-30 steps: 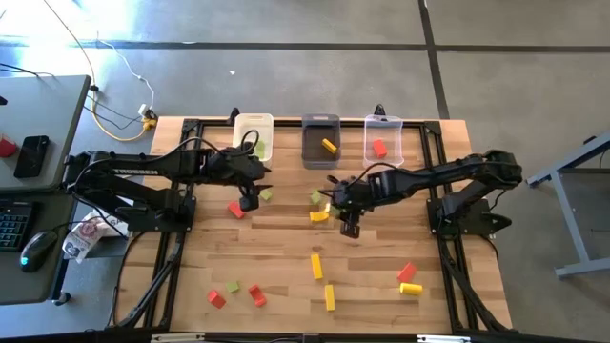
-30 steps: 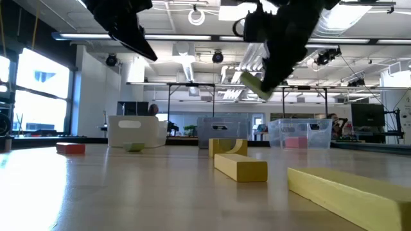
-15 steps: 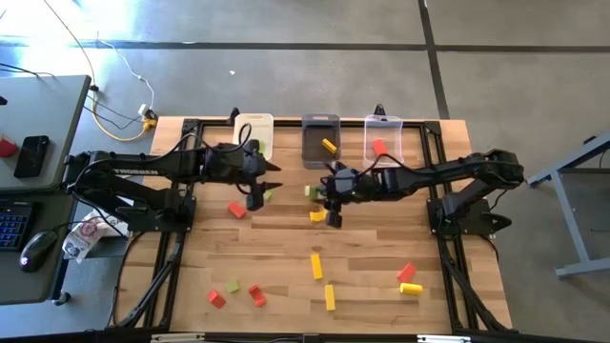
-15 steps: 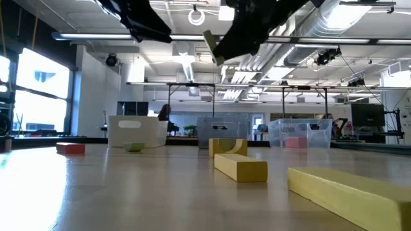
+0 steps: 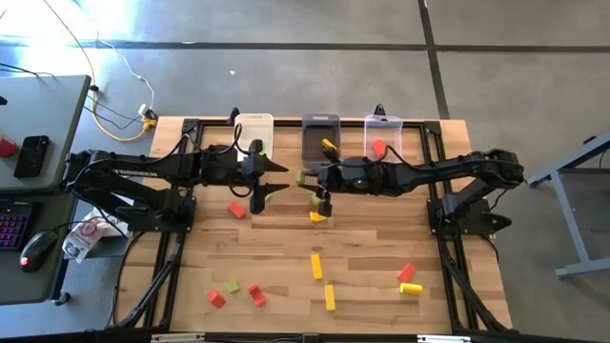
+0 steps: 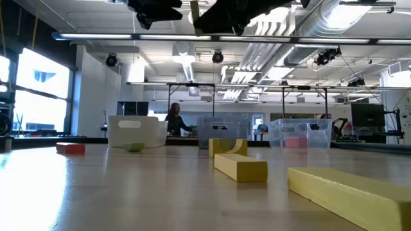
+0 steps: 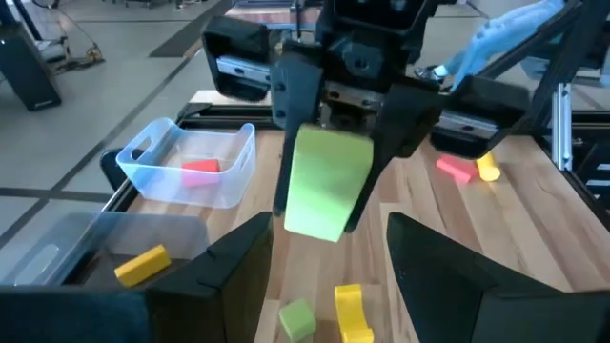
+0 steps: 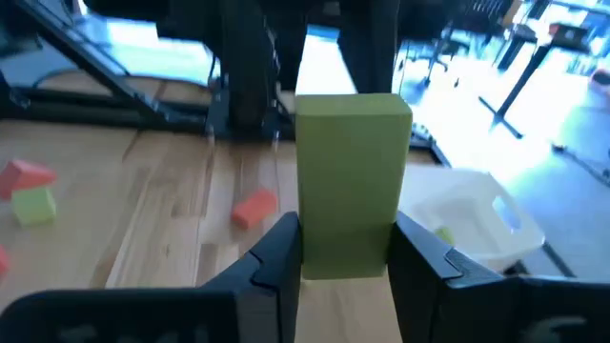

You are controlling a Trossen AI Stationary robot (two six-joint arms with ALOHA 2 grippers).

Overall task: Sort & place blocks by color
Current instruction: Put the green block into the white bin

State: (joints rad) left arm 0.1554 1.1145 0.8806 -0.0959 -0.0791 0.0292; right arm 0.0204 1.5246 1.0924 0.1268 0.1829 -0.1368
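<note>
overhead, the right end effector point(image 5: 303, 177) grips a green block point(image 8: 351, 181) above the table point(image 5: 381, 248), at about 5 o'clock of the white bin point(image 5: 254, 133). the left end effector point(image 5: 267, 192) hangs open just at 9 o'clock of it, holding nothing.

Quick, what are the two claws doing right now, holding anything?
Left gripper: open, holding nothing, facing the other arm.
Right gripper: shut on a light green block, raised above the table.
</note>
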